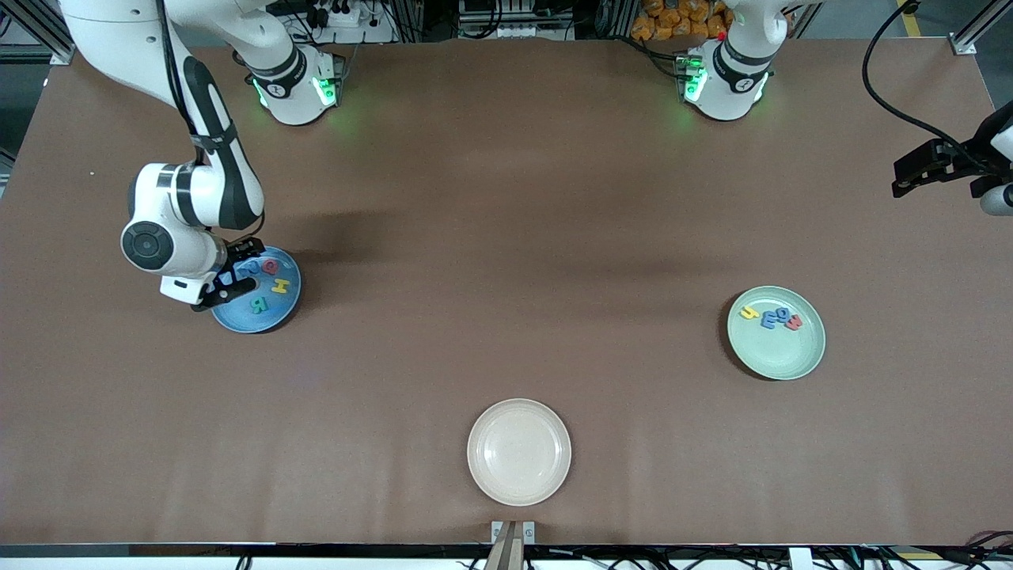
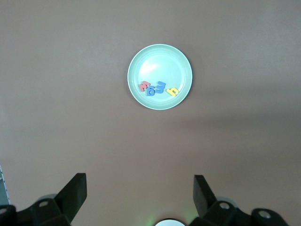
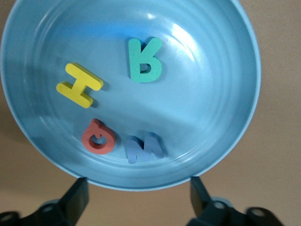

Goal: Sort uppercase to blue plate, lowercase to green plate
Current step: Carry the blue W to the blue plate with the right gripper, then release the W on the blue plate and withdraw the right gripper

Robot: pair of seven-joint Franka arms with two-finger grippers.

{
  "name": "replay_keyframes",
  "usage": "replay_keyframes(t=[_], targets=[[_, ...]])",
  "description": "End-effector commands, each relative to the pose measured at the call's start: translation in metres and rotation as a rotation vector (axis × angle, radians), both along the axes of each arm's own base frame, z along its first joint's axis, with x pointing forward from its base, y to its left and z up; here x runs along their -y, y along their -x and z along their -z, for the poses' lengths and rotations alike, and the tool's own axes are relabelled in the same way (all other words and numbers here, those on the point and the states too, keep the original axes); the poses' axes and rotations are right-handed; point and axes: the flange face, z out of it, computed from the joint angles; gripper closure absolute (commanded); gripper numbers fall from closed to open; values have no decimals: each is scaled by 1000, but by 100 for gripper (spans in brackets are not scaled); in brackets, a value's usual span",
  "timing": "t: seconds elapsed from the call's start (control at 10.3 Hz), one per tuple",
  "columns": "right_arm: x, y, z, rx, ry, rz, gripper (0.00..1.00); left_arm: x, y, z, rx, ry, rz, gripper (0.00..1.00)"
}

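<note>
Right end effector (image 3: 138, 197) hangs over the blue plate (image 1: 237, 321) near the right arm's desk edge, fingers apart, empty. All four capitals (image 3: 138, 148) inside (seemingly); lowercase (image 2: 157, 88) in green plate (image 2: 160, 56). Left end effector (image 2: 140, 193) waits, apart. Next: withdraw.

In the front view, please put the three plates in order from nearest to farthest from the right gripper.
1. blue plate: directly under the open right gripper, at the right arm's end of the table.
2. beige plate: mid-table, nearest to the front camera.
3. green plate: at the left arm's end of the table.
</note>
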Motion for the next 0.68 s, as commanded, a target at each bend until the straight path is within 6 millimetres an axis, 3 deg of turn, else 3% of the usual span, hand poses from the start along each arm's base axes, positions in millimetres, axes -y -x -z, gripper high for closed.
replay_keyframes(t=[0.0,0.19,0.39,0.58], targets=[[1,-17,-45,-26,-21,189,2,-6,3,-2,-7,-17,22,0],[23,-41,-102,-76,-12,297,4,-15,3,-2,-9,-18,7,0],[36,-61,-177,-113,-40,343,6,-17,3,-4,-5,-18,5,0],[24,-71,-260,-104,-1,483,6,-32,3,-2,-11,-12,-1,0]])
